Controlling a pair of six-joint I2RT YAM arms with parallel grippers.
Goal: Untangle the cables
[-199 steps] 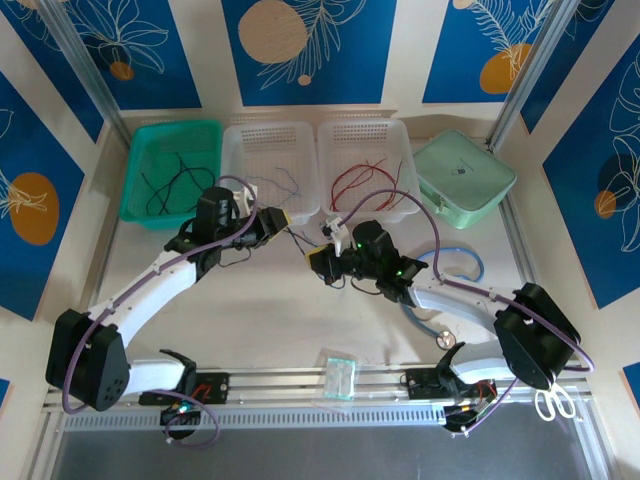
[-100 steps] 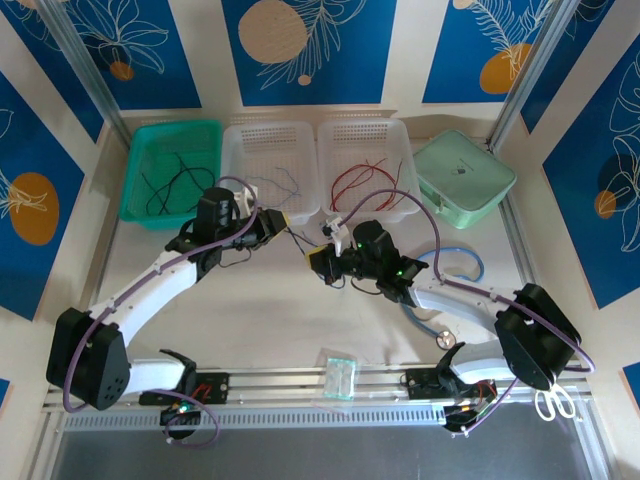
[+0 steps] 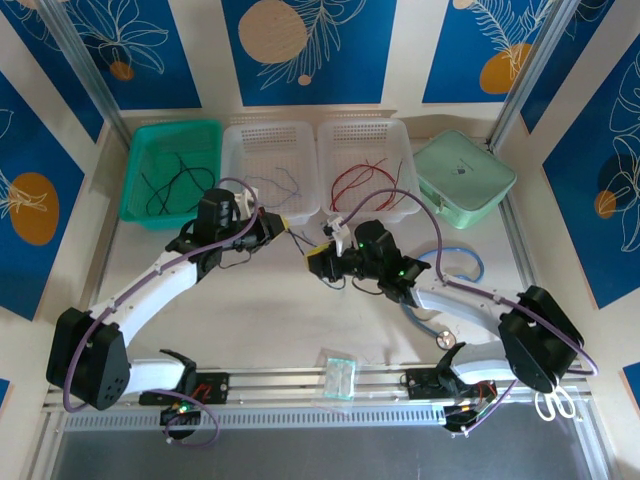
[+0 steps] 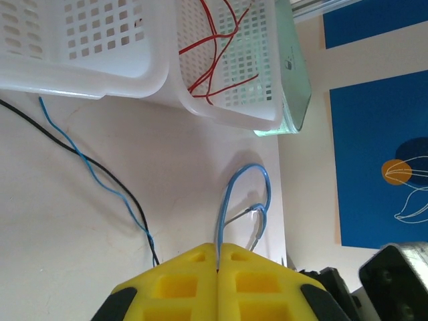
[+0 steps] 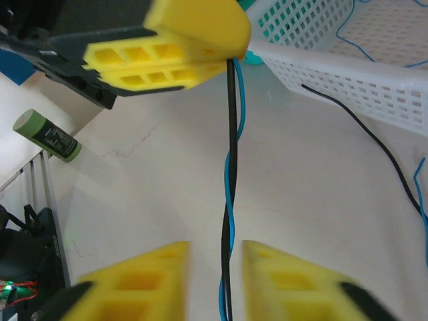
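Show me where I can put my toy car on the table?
The bare table between the left arm and right arm, beyond the clear packet, is free. Crowded: by the white baskets, where the left gripper and right gripper meet the twisted cables, and around the stethoscope tube.

At the back of your table (image 3: 270,320), four holders stood in a row: a tray (image 3: 175,125) on the left, then a first basket (image 3: 268,130), a second basket (image 3: 362,127) and a lidded box (image 3: 464,178) on the right. Loose cables (image 3: 350,182) lay in the tray and both baskets. In front of the baskets, a twisted pair of cables (image 5: 229,200) ran from your left gripper (image 3: 280,217) to your right gripper (image 3: 315,262), a tube (image 4: 250,166) lay right of them, and a packet (image 3: 340,376) sat by the near edge.
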